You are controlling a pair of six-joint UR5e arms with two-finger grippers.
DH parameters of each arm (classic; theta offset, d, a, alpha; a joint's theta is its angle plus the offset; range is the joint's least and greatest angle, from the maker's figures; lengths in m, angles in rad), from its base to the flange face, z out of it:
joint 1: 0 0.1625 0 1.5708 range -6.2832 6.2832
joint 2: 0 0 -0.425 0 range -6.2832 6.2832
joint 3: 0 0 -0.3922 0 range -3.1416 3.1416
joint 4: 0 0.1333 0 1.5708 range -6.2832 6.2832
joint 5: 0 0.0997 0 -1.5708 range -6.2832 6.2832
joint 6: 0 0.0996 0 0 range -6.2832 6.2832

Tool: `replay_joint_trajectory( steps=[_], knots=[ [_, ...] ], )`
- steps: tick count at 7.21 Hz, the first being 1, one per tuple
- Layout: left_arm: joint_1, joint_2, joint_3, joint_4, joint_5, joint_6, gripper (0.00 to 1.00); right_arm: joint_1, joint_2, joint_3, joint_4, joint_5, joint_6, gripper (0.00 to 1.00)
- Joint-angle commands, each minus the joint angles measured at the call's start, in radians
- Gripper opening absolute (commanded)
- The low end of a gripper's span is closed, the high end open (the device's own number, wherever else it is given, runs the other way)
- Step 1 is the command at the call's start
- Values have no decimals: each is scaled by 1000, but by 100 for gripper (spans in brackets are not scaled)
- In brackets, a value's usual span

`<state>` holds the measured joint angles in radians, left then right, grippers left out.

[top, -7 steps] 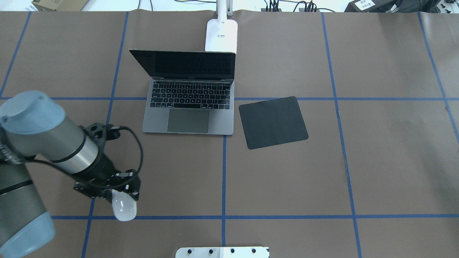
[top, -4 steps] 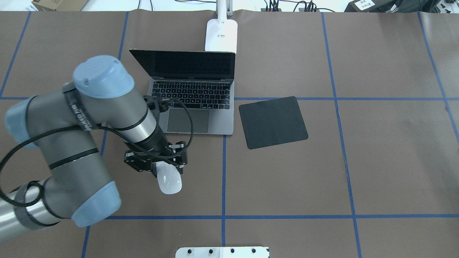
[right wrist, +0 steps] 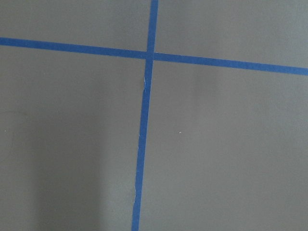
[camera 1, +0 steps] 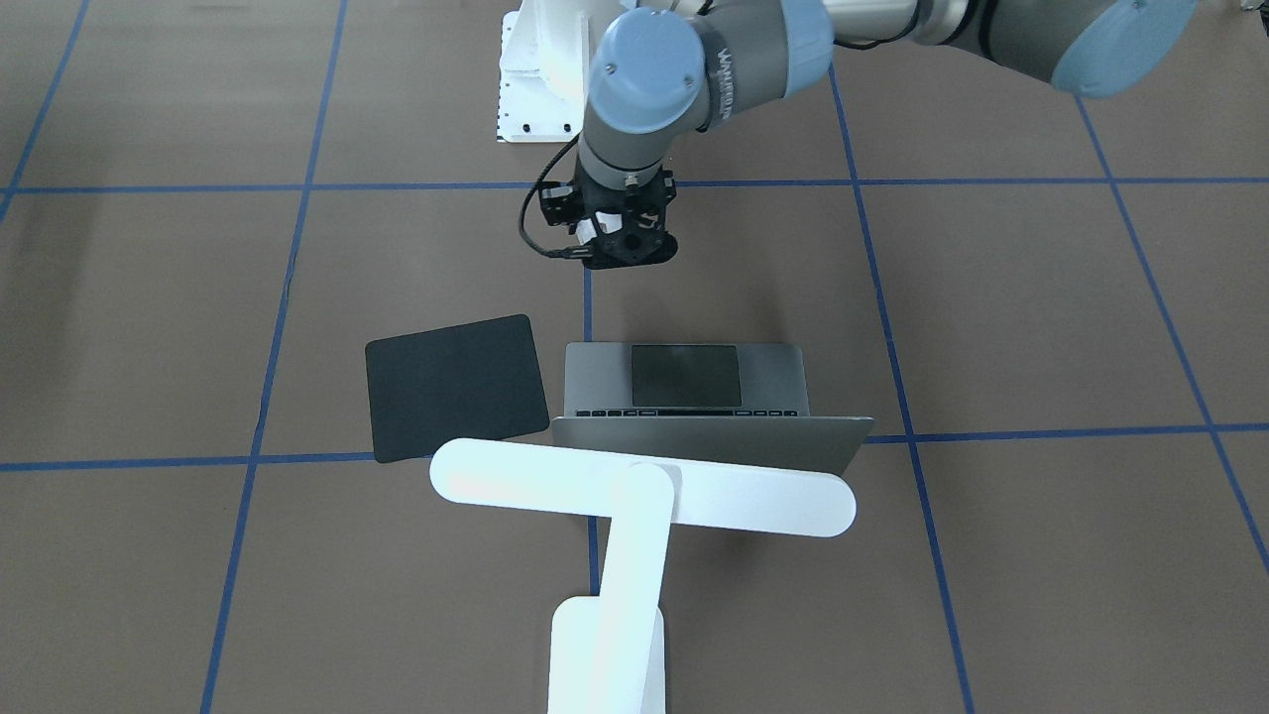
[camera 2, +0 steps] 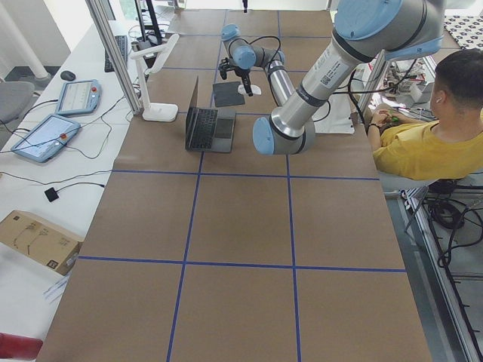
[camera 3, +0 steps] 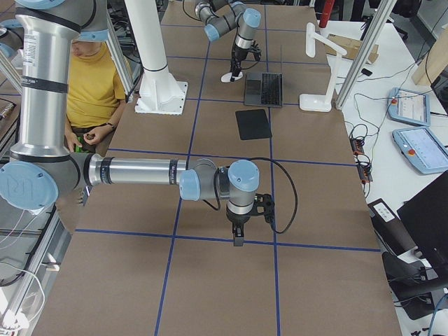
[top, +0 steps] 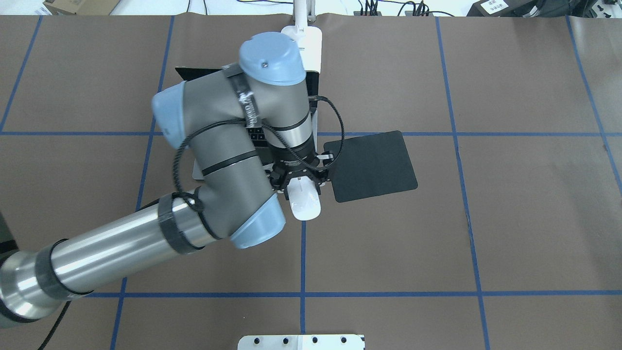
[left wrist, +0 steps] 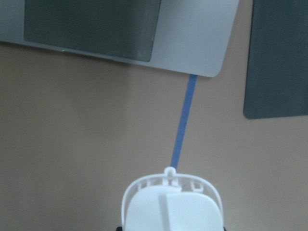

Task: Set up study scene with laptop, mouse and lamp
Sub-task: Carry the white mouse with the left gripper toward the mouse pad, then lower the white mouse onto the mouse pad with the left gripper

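We log the left gripper (top: 302, 188) clamped on the mouse (top: 305, 205), aloft just left of the black mat (top: 371, 165). The hold looks shallow to us: the mouse may slip, or clip the near right corner of the laptop (camera 1: 773, 372).

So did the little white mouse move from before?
Yes. The small white oval mouse, carried by the left gripper, went rightward toward the thin black square mat, almost reaching it.

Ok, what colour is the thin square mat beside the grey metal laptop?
Plain black; the thin square mat shows best in the overhead exterior view.
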<state>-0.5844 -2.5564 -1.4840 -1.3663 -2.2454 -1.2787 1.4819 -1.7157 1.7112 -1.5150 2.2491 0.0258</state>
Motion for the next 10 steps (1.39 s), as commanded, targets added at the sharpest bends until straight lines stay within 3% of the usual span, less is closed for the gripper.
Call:
replay_joint_trajectory(
  steps=[1,2,3,6,8,10],
  knots=[
    [0,-166,285,-127,16,-36,42,0,-1,-2,-1,1,-1,100],
    [3,-230,426,-246,48,-78,42,0,-1,-2,-1,1,-1,100],
    [5,-287,521,-276,59,-82,42,0,1,-4,-1,1,0,100],
    [8,-300,652,-414,165,-84,44,0,2,-4,-1,1,0,100],
    [20,-303,660,-428,164,-79,48,0,5,-2,-1,1,0,100],
    [46,-300,657,-428,165,-76,66,0,7,-2,-1,-2,0,100]
  ],
)
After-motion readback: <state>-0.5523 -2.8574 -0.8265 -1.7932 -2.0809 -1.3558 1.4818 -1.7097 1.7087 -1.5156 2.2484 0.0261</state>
